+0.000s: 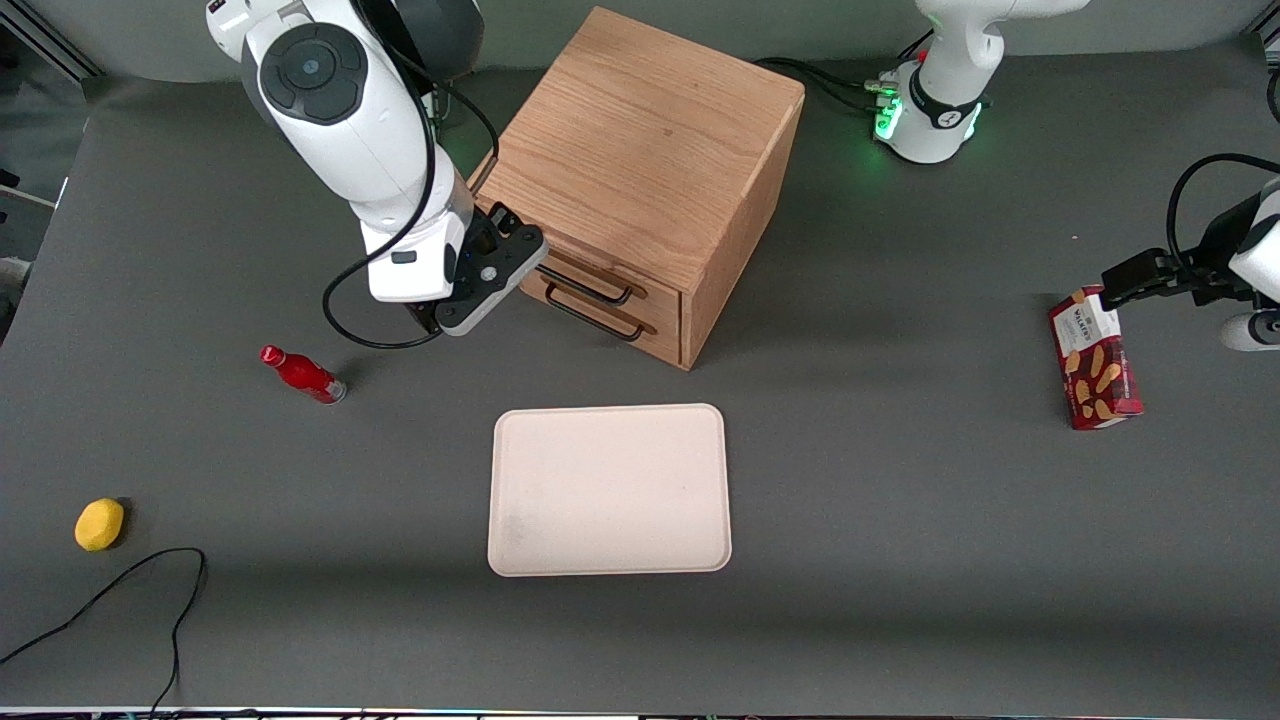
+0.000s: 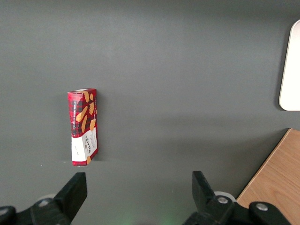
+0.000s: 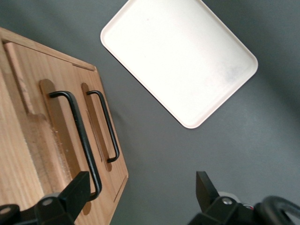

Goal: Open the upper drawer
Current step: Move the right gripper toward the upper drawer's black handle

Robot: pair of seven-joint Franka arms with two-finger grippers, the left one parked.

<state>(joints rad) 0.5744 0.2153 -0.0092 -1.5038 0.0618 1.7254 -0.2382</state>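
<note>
Oak cabinet (image 1: 640, 150): two drawers; claw (image 3: 140, 192) open at upper drawer (image 1: 590, 283) handle.

The working arm (image 1: 345, 130) has glossy white rounded shells with a dark grey round joint cap, a black cable looping beside it, and a black gripper (image 1: 480, 285) near the cabinet (image 1: 640, 170).

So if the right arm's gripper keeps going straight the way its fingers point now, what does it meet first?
Probably the bare grey tabletop just in front of the wooden cabinet. The open gripper points down beside the upper drawer's black wire handle, one finger overlapping its end, so it might clip that; depth is unclear.
</note>
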